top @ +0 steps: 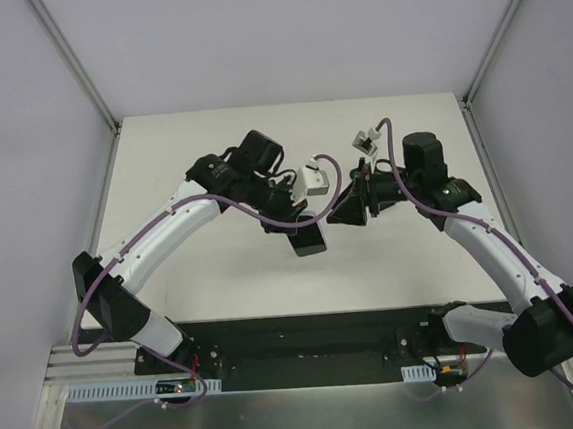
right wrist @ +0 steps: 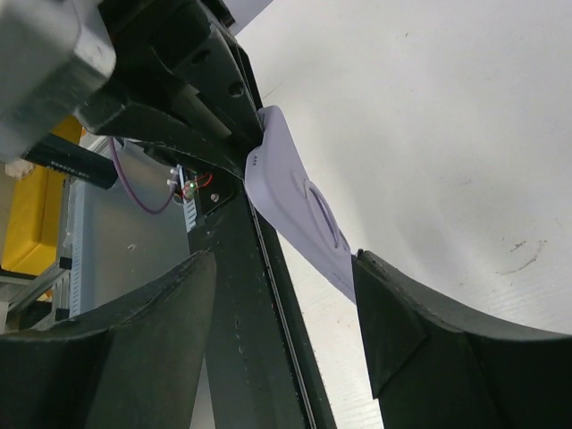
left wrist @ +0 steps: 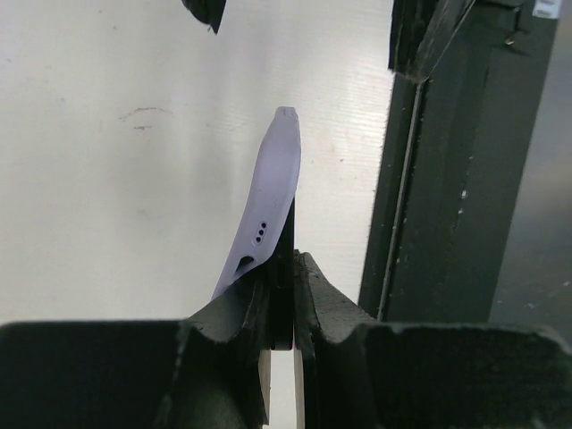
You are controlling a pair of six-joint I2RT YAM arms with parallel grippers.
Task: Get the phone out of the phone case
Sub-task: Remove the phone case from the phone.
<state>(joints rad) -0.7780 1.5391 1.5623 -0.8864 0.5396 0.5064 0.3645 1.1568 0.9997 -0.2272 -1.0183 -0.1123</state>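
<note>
Left gripper [left wrist: 281, 308] pinched tight on the phone [left wrist: 290, 237]. Lilac phone case [left wrist: 273, 179] bows off its edge, both held above the table [left wrist: 107, 179]. Right gripper [right wrist: 286, 304] spread wide, holding nothing, with the case just beside one finger. Risk: my thin left pinch slips and the phone drops.

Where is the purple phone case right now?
The phone case is pinched in the left tool over the table, right in front of the open right tool.

White tabletop [top: 223, 292] at centre; pale walls [top: 271, 35] at 12 o'clock; black rail [top: 307, 336] at 6 o'clock; even lighting.
</note>
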